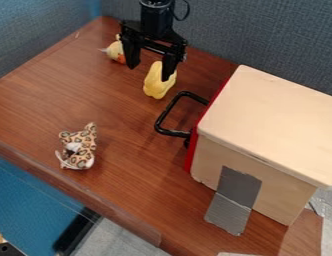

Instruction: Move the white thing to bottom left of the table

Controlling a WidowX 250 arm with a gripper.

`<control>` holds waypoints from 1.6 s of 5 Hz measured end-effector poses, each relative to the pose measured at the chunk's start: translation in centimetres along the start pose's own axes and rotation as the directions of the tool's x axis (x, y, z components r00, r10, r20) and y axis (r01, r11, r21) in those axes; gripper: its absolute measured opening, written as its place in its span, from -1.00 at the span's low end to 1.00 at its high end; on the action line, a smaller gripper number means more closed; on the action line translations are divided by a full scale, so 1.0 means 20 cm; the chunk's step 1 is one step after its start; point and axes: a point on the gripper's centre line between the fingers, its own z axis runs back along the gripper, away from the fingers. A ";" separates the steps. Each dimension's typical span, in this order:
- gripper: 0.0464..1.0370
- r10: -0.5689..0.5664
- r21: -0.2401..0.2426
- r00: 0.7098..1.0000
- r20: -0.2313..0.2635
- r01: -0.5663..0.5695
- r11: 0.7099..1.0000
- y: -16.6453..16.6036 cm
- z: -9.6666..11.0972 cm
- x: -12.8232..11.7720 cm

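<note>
Near the table's [128, 125] far side, my gripper [151, 71] hangs by the pale yellow toy [157, 89], its 2 fingers apart. Toward the lower left sits 1 spotted plush [82, 144].

The top edge is cropping the arm [156, 17]; the right edge, the box [265, 117]. The tool [149, 73] is partly covering the yellow toy [157, 87].

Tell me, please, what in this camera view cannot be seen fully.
Camera view:
Yellow thing: upper right part, behind a finger of the hand.
Wooden box: right end, cut off by the right edge; inside, hidden by its top and walls.
Spotted toy: eyes, too small to tell.
Dark object, lower left corner: cut off by edges.
</note>
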 end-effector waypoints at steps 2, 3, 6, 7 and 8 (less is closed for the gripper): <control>0.93 0.056 -0.029 0.998 -0.021 -0.056 0.998 0.13 -0.05 0.07; 0.93 0.088 -0.038 0.996 0.001 -0.088 0.995 0.26 -0.04 0.16; 0.93 0.168 0.003 0.984 0.053 -0.169 0.986 0.50 -0.09 0.42; 0.93 0.184 0.037 0.983 0.019 -0.184 0.982 0.53 -0.17 0.44; 0.93 0.212 0.035 0.977 -0.023 -0.211 0.977 0.53 -0.27 0.44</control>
